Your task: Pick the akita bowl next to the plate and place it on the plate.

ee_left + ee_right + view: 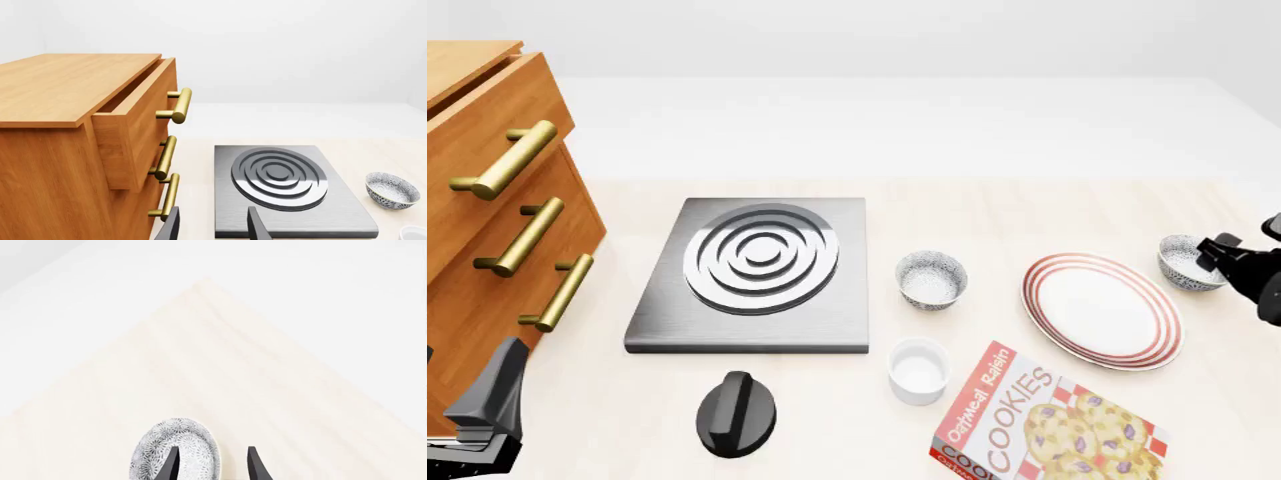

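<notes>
Two grippers show in the front view: the left gripper [481,415] at the lower left corner of the frame, and the right gripper [1225,258] at the right edge. In the left wrist view the left gripper's [212,226] fingers stand apart with nothing between them. In the right wrist view the right gripper [211,465] has its fingers spread, one finger over the white inside of the akita bowl [175,455] and the other outside its rim; whether they press the wall cannot be told.

Nearest in the front view, at the lower edge, lie a black knob [735,413] and a cookie box [1045,422]. A white ramekin [918,371] stands just beyond them, centre frame.

Middle zone of the desk [587,400]: the plate [1102,310] lies right of centre. The akita bowl [1192,263] sits on the desk just beside the plate's upper right rim, not on it. A second speckled bowl [932,279] sits left of the plate, apart from it. A grey stove plate [758,272] with concentric rings lies left of that bowl.

At the left edge stands a wooden drawer cabinet [481,200] with brass handles [505,160]. The left wrist view shows its top drawer [137,115] pulled partly out.
</notes>
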Controlling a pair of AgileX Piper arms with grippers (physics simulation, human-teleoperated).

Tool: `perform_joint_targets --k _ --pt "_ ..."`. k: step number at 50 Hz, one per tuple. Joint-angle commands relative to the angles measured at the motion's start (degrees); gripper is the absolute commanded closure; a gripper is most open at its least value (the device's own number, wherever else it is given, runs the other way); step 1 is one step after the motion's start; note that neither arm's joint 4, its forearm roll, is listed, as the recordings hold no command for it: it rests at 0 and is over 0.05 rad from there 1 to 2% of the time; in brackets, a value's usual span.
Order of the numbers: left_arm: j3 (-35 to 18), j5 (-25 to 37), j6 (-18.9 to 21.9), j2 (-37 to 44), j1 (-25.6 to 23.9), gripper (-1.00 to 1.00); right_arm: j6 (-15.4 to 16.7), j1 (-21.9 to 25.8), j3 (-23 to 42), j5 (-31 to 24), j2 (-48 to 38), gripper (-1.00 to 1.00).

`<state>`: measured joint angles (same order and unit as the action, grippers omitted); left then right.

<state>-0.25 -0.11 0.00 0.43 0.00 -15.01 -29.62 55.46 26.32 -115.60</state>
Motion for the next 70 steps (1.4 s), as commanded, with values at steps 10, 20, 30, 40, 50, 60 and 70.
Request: perform_joint_targets --k 10,20,30,40,50,60,70 --pt "0.00 0.00 0.00 0.00 0.00 -1.00 0.87 -0.15 -0.06 0.16 -1.02 -1.00" --pt "0.00 0.00 0.00 0.00 0.00 -1.00 1.29 0.03 -0.41 0.57 -1.65 -1.00" --pt "0.00 0.00 0.00 0.00 0.00 -1.00 1.75 -0.07 0.30 0.42 -2.95 -1.00" --pt "0.00 0.00 0.00 0.00 0.00 -1.00 2.14 -0.12 0.26 0.56 -3.10 -1.00" --pt "0.00 0.00 0.00 0.00 0.00 -1.00 2.59 -0.25 0.52 0.68 -3.84 -1.00" --pt "0.00 0.00 0.00 0.00 0.00 -1.00 3.36 -0.34 -0.20 1.26 -3.75 -1.00" --pt "0.00 0.00 0.00 0.00 0.00 -1.00 4.20 -1.17 0.10 1.31 -4.08 -1.00"
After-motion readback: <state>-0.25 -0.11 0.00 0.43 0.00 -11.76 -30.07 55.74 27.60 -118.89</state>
